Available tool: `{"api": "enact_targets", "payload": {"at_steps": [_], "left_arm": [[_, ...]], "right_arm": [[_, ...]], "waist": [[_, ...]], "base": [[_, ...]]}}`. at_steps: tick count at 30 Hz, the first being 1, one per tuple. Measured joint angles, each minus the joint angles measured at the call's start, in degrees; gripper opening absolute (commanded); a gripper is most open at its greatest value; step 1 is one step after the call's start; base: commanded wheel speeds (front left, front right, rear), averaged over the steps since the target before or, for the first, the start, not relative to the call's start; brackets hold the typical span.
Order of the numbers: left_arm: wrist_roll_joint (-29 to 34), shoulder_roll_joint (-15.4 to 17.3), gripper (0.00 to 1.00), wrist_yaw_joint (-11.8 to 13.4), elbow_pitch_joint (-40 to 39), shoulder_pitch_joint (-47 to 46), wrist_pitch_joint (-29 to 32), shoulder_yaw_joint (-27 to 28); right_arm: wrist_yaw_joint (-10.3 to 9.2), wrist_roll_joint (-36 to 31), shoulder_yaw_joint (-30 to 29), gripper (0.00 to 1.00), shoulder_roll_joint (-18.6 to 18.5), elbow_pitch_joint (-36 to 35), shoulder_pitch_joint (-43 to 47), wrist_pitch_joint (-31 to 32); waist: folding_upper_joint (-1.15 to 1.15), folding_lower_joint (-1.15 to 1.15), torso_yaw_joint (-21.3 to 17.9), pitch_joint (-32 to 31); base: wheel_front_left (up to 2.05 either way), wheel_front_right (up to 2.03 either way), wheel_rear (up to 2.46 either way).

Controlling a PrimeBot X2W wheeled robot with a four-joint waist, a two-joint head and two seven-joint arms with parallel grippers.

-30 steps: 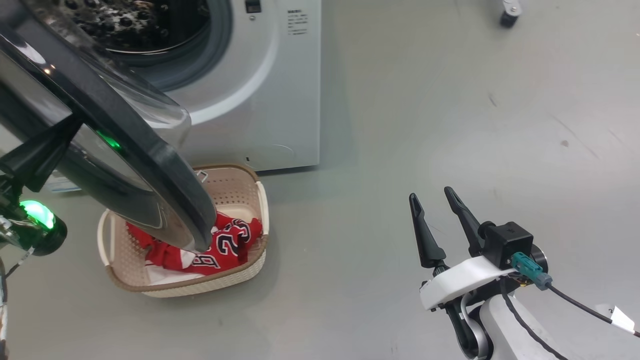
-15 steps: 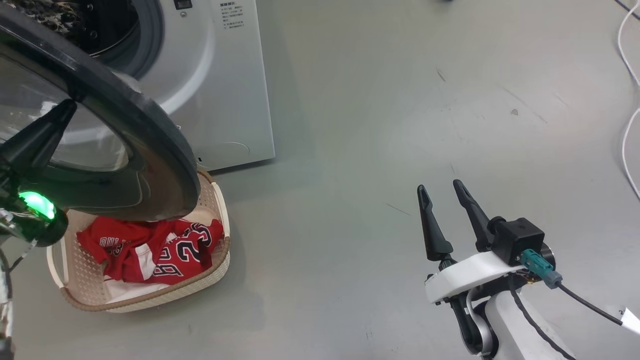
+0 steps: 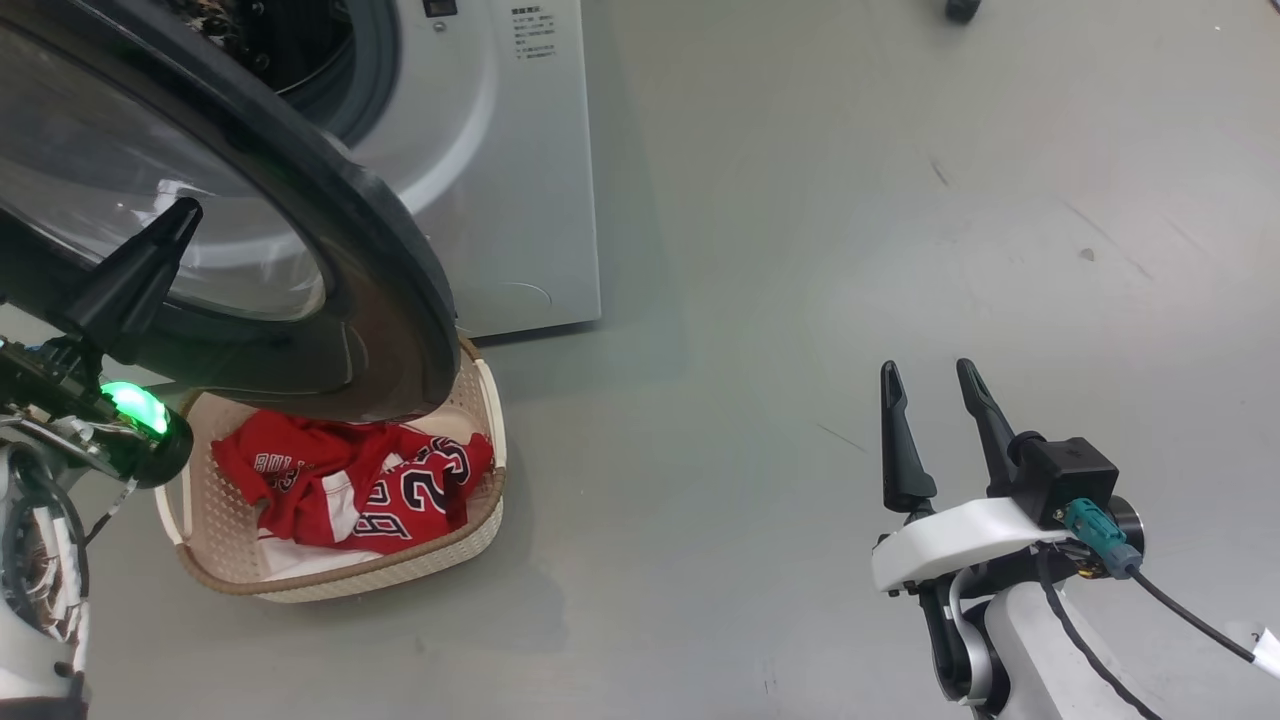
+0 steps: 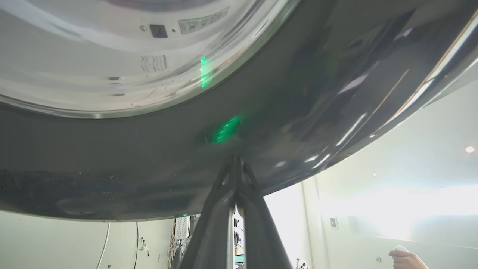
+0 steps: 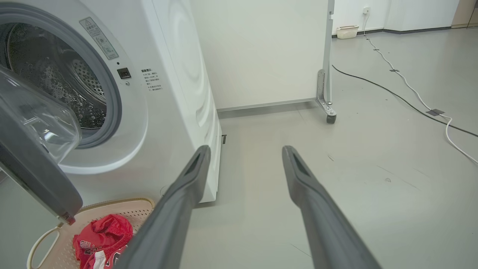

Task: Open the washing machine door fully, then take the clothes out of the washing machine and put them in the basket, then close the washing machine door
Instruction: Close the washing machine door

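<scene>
The washing machine door [image 3: 400, 270], with a black rim and clear glass, stands partly open over the basket. My left gripper [image 3: 185, 215] is shut, and its joined tips [image 4: 236, 158] rest against the door's glossy outer rim [image 4: 112, 179]. The white washing machine [image 3: 500, 150] shows its drum hole [image 5: 56, 86], with no cloth visible in it. The red clothes [image 3: 370, 490] lie in the cream basket [image 3: 340, 580] on the floor before the machine. My right gripper [image 3: 925, 368] hovers open and holds nothing, well to the right; its fingers [image 5: 194, 168] point past the machine's side.
Grey floor stretches to the right of the machine. Cables [image 5: 410, 101] run across it farther off, beside a wheeled panel leg [image 5: 326, 108]. A second small basket [image 5: 347, 31] sits by the far wall. A person's hand [image 4: 407, 258] shows low in the left wrist view.
The head view has shifted. The door now shows more of its outer face, turned further toward the machine, with my shut left gripper still against it. My right gripper stays open.
</scene>
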Motion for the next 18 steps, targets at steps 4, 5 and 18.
{"api": "enact_targets", "payload": {"at_steps": [4, 5, 18], "left_arm": [[0.5, -0.3, 0.00, -0.9, 0.1, 1.2, -1.6, 1.4], [0.6, -0.4, 0.00, -1.0, 0.1, 1.8, -2.0, 1.5], [2.0, -3.1, 0.05, -1.9, -0.5, 8.0, -7.9, 5.4]], "right_arm": [[0.05, 0.0, -0.3, 1.00, 0.0, 0.2, 0.0, 0.0], [0.05, 0.0, -0.3, 1.00, 0.0, 0.3, 0.1, 0.0], [0.69, -0.1, -0.1, 1.00, 0.0, 1.2, 1.3, 0.0]], "waist": [[0.00, 0.00, 1.8, -0.7], [0.00, 0.00, 2.3, -0.9], [0.00, 0.00, 6.7, -3.6]], "base": [[0.00, 0.00, 0.00], [0.00, 0.00, 0.00], [0.00, 0.00, 0.00]]}}
